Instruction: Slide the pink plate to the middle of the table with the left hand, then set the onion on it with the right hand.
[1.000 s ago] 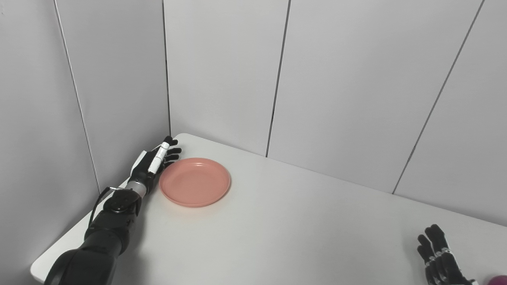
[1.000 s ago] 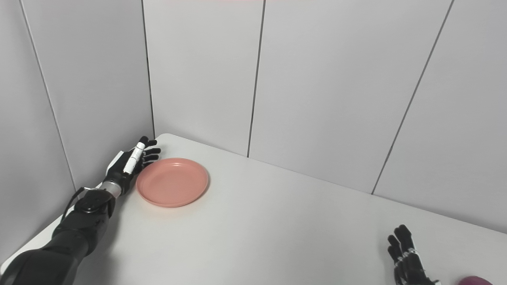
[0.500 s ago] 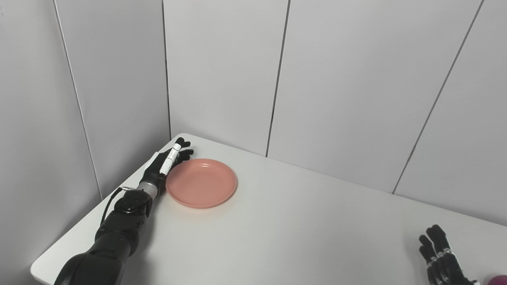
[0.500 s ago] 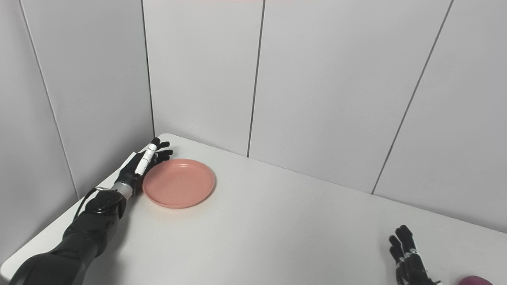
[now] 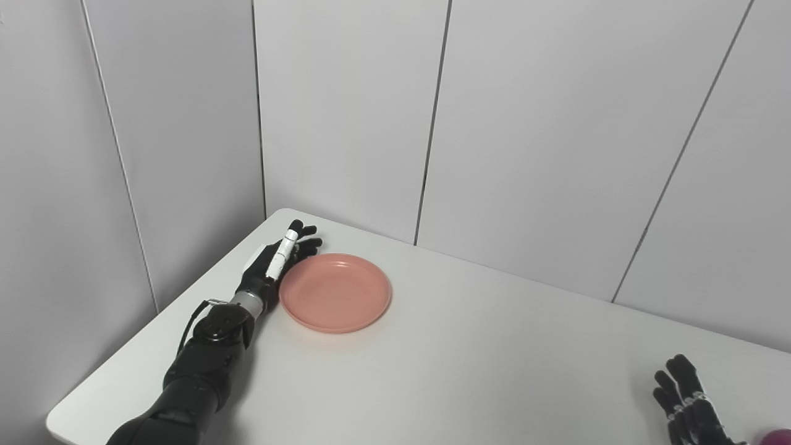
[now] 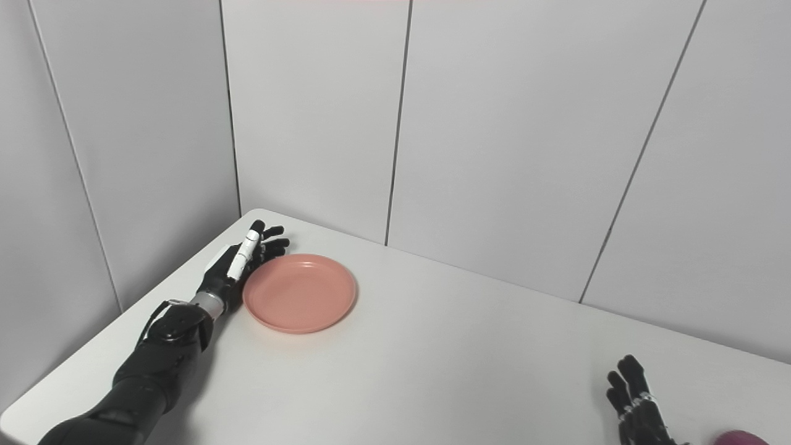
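From my station I see the round, shallow pink plastic plate (image 5: 335,292) lying flat on the white table (image 5: 445,371), toward the far left corner and well left of the table's middle. My black left hand (image 5: 277,262) stands on edge just beside the plate's left rim, fingers (image 6: 270,242) stretched out flat and curving round the far-left side of the rim; it presses along the edge and grasps nothing. Whether the palm truly touches the rim I cannot tell, though no gap shows.

The table surface between the plate and the middle is bare white. Pale grey wall panels (image 5: 346,111) with dark seams close in the far side and the left side, meeting in the corner just behind the left hand.

My black right hand (image 6: 636,405) rests low at the near right, fingers spread and loose, holding nothing, partly cut off by the picture's bottom edge. Near it, at the bottom right corner, a sliver of the purple onion (image 6: 741,439) shows, apart from the hand and well apart from the plate.
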### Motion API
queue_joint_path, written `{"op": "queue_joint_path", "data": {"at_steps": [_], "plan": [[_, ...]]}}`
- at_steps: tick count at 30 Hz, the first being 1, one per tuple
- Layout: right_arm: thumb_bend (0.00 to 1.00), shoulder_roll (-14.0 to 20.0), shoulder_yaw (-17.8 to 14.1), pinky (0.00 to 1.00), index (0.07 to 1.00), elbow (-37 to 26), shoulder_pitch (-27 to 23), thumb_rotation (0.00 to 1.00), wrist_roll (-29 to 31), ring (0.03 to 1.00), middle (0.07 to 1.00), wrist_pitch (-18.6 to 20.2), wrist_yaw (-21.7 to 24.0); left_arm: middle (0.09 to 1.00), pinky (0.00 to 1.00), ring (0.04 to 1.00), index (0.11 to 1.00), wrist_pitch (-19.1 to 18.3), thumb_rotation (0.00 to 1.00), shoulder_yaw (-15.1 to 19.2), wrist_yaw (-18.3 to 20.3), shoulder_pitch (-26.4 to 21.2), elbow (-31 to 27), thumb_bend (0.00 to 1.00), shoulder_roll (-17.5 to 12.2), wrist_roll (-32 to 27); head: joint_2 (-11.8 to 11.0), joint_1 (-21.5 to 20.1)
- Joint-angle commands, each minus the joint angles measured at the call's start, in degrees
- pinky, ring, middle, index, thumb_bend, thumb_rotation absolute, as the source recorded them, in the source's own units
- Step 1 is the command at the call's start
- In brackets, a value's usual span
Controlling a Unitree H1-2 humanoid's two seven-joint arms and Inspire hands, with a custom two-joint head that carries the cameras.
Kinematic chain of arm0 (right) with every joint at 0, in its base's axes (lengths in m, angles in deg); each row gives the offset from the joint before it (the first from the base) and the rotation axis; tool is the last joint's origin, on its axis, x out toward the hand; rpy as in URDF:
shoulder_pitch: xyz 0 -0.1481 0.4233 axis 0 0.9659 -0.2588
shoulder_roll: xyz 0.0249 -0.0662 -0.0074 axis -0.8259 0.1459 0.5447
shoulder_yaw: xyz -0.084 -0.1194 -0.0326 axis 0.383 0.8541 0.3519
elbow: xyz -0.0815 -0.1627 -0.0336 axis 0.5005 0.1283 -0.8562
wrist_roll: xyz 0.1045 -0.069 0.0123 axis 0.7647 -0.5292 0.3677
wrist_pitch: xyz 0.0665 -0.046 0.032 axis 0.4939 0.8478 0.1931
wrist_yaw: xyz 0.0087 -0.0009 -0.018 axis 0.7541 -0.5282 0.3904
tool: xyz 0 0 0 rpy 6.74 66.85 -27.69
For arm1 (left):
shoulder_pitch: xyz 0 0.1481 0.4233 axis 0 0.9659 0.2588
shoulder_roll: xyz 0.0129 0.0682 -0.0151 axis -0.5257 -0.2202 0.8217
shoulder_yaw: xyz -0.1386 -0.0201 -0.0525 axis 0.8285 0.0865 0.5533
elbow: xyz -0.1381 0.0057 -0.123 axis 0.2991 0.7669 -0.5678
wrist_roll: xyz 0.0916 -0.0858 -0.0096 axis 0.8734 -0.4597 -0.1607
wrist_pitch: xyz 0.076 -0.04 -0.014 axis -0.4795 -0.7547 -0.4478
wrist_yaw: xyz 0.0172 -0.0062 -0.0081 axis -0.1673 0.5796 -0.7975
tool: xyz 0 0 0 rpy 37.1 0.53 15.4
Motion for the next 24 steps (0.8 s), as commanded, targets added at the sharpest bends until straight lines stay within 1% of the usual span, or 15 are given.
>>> {"op": "queue_joint_path", "data": {"at_steps": [1,6,10,17,24], "plan": [[0.78,-0.5,-0.1,0.98,0.975,2.9,4.2,0.9,0.5,0.973,0.985,0.7,-0.2,0.829,0.9,0.87,0.834,-0.7,1.0,-0.3,0.9,-1.3,-2.9,0.77,0.5,-0.5,0.1,-0.1],[0.78,-0.8,0.0,0.98,0.972,2.0,4.4,0.9,0.0,0.968,0.979,0.9,-0.7,0.83,0.9,0.871,0.837,-2.3,1.0,-1.1,0.4,-0.2,-5.4,0.74,1.8,0.1,0.3,-0.3],[0.79,-1.0,0.1,0.98,0.97,1.7,4.5,0.9,-0.2,0.967,0.976,1.0,-1.1,0.834,0.91,0.874,0.841,-2.7,1.0,-1.3,0.5,0.3,-6.2,0.73,2.7,0.1,0.4,-0.5],[0.78,-1.2,0.4,0.97,0.974,1.1,4.5,0.9,-0.6,0.966,0.973,1.1,-1.6,0.839,0.92,0.877,0.842,-2.5,1.0,-2.2,0.8,0.3,-6.4,0.74,4.4,0.4,0.8,-1.0],[0.8,-1.7,0.5,0.98,0.973,0.0,4.7,0.89,-0.4,0.967,0.97,2.6,-1.7,0.838,0.91,0.877,0.838,-1.8,1.0,-2.9,0.7,0.5,-6.2,0.76,6.1,0.8,1.0,-2.3]]}}
